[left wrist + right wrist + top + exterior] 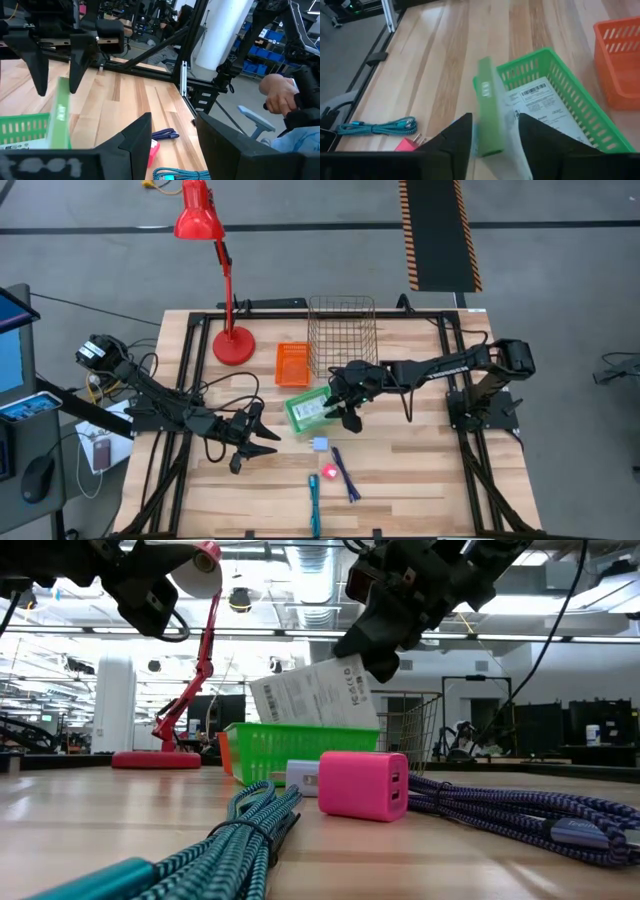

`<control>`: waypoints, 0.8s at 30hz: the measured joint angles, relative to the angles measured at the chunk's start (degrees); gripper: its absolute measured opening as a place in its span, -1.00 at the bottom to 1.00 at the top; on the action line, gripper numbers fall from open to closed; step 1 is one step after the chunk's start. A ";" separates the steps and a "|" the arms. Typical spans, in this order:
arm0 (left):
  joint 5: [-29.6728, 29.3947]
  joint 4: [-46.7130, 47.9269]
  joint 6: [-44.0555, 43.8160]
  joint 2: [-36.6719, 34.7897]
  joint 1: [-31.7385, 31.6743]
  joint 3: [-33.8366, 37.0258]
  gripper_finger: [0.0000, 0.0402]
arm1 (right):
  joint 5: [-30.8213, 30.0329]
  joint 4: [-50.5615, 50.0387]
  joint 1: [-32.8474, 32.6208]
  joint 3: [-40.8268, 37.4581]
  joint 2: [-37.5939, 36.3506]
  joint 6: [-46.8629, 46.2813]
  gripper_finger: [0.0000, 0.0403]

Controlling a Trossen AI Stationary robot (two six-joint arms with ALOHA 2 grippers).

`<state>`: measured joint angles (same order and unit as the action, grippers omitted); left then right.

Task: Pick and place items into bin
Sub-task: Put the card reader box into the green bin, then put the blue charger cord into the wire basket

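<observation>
My right gripper [343, 408] hangs open over the green bin [298, 416]. A white card pack with dark print [315, 692] tilts just below its fingers. In the right wrist view that pack [489, 100] is smeared, edge-on between the spread fingers, above a second pack [540, 97] lying flat in the bin. On the boards lie a pink block [329, 471], a pale lavender block [320, 444], a purple braided cable [346, 472] and a teal braided cable [314, 500]. My left gripper [262, 442] is open, high over the table left of these, touching nothing.
An orange bin [292, 363] and a wire basket [342, 335] stand beyond the green bin. A red desk lamp [232, 340] stands at the far left. In the left wrist view a person's hand [280, 95] shows off the table. Bare boards lie along the near edge.
</observation>
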<state>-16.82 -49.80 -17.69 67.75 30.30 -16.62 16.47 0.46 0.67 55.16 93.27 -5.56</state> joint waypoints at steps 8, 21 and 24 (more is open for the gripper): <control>0.00 0.26 -0.02 0.00 -0.01 0.00 -0.28 | -0.02 0.48 0.32 -0.02 0.02 0.98 0.05; 0.00 0.28 0.00 0.00 -0.01 0.00 -0.28 | -1.62 2.61 3.95 -0.02 0.02 5.56 -0.02; 0.00 0.37 0.00 0.00 -0.02 0.00 -0.28 | -1.60 2.61 4.47 -0.02 0.02 6.08 -0.04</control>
<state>-16.82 -49.43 -17.69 67.75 30.28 -16.62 14.87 3.07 5.14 55.13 93.30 0.51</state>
